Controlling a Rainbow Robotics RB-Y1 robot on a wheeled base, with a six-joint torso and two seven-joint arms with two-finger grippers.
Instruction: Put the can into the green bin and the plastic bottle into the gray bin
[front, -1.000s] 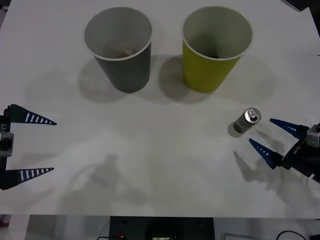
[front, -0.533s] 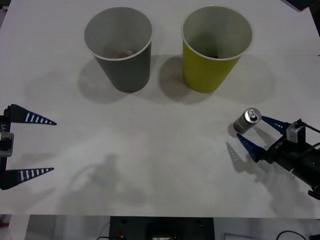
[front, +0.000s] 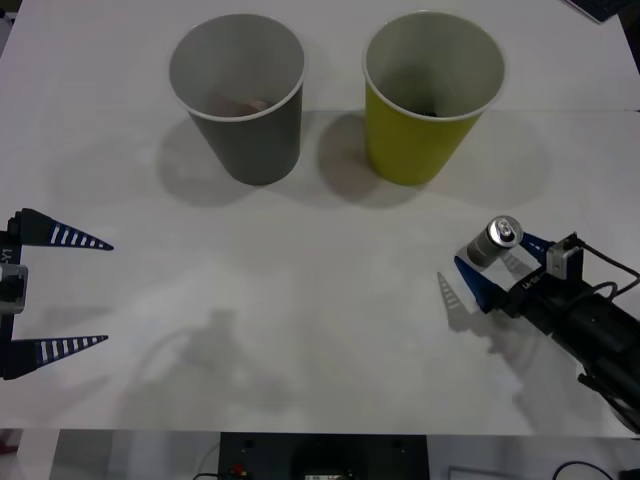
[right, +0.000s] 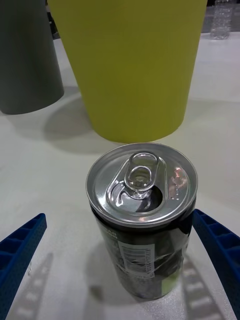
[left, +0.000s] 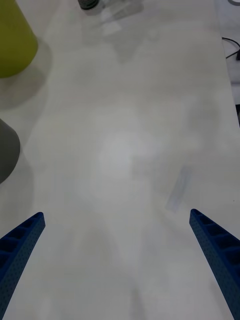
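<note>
The right gripper (front: 492, 260) has its blue ribbed fingers (right: 20, 250) spread wide, one on either side of the small dark gray metal drink can with a shiny silver top (right: 142, 220), which stands upright on the white table (front: 320, 330) between them with a gap at each side. The can sits near the large yellow-green paper cup (front: 432, 95), with the large dark gray paper cup (front: 240, 95) beside that. The left gripper (front: 65, 292) hangs wide open and empty at the table's left edge.

Dark gray can (right: 142, 235) with silver top, yellow-green bin (front: 432, 95), gray bin (front: 240, 95), white-insided.
</note>
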